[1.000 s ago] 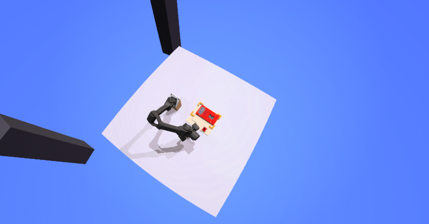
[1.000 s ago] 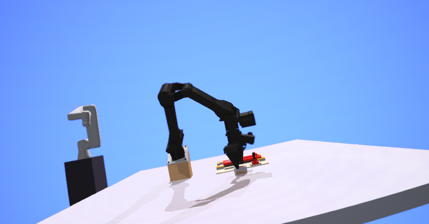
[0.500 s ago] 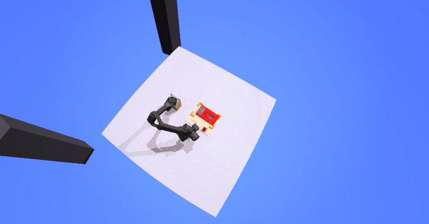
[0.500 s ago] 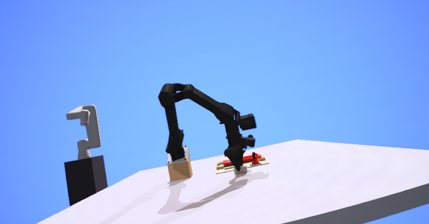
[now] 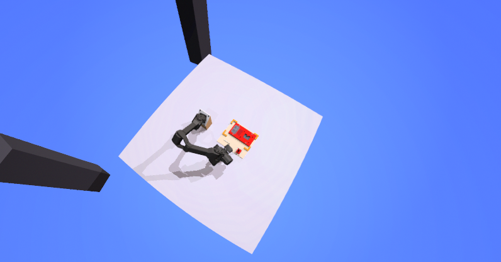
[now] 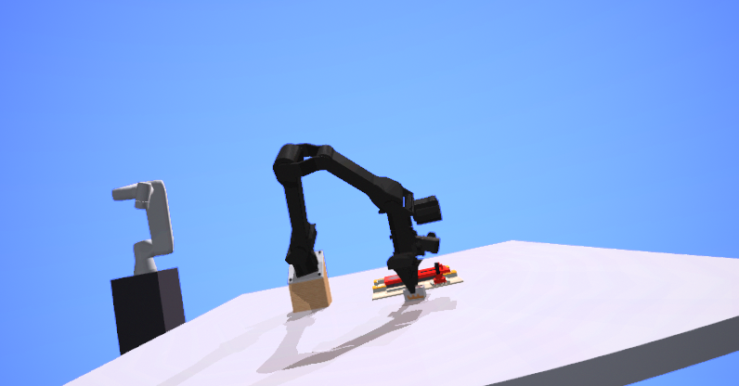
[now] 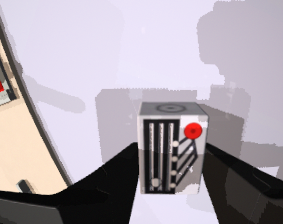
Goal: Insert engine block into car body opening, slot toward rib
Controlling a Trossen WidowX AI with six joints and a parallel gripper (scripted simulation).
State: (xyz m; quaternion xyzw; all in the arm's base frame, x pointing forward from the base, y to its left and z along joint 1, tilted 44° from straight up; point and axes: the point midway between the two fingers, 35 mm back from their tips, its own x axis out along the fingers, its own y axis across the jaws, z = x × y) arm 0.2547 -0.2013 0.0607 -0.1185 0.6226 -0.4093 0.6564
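The engine block is a small grey box with black slots and a red dot on top. It rests on the white table just off the front edge of the cream fixture board. My gripper reaches straight down and is shut on the block, one black finger on each side. The red car body lies on the board between orange corner stops. Its opening shows as a dark patch in the top view. In the top view the wrist hides the block.
The arm's wooden base block stands left of the board. A small red part stands on the board's near end. A grey robot on a black pedestal stands off the table. Black pedestals stand outside the table.
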